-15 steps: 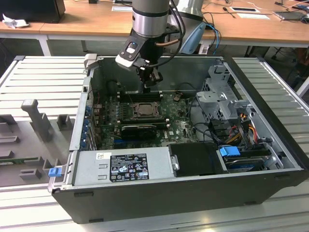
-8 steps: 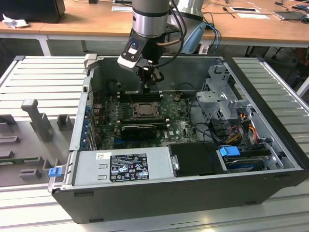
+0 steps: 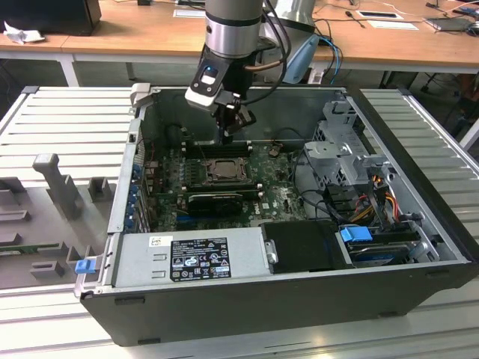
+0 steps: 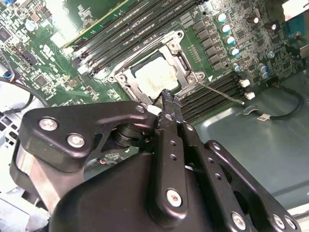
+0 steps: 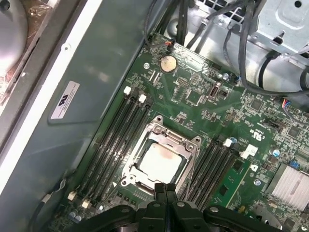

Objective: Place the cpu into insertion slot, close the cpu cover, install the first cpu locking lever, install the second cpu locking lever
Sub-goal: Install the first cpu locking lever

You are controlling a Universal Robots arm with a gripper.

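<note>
Working inside the open case [image 3: 224, 307] lying on a ribbed tabletop [image 3: 67, 120]. Reaching down from above with the tool [image 3: 227, 134], just inside the case's far wall and over the far edge of the slot [image 3: 203, 178]. Finding free room straight up through the open top. Squeezing in lower down between memory slots [image 5: 113, 140] running along both sides of the slot, with the drive cage [image 3: 340, 149] and cables [image 3: 322, 196] well apart toward the exterior view's right and the power supply [image 3: 194, 254] along the near wall.

Holding the fingers [image 5: 161, 193] pressed together, tips meeting along one seam, gripping nothing.

Seeing the cpu [image 5: 161, 159] sitting flat in the slot, pale and square, showing through the opening of the cover [image 5: 169, 134], itself lying flat around it. Hanging at the cover's edge, tips near the cpu but off it in both wrist views.

Noticing a thin lever [image 4: 219, 92] sticking out from the cover's corner across the memory slots; unable to tell latched from loose. Losing the slot's nearest edge behind the fingertips in the first wrist view, and much of the board [image 4: 43, 72] behind the tool's black body in the second wrist view. Unable to tell touching from hovering at the cover's edge.
</note>
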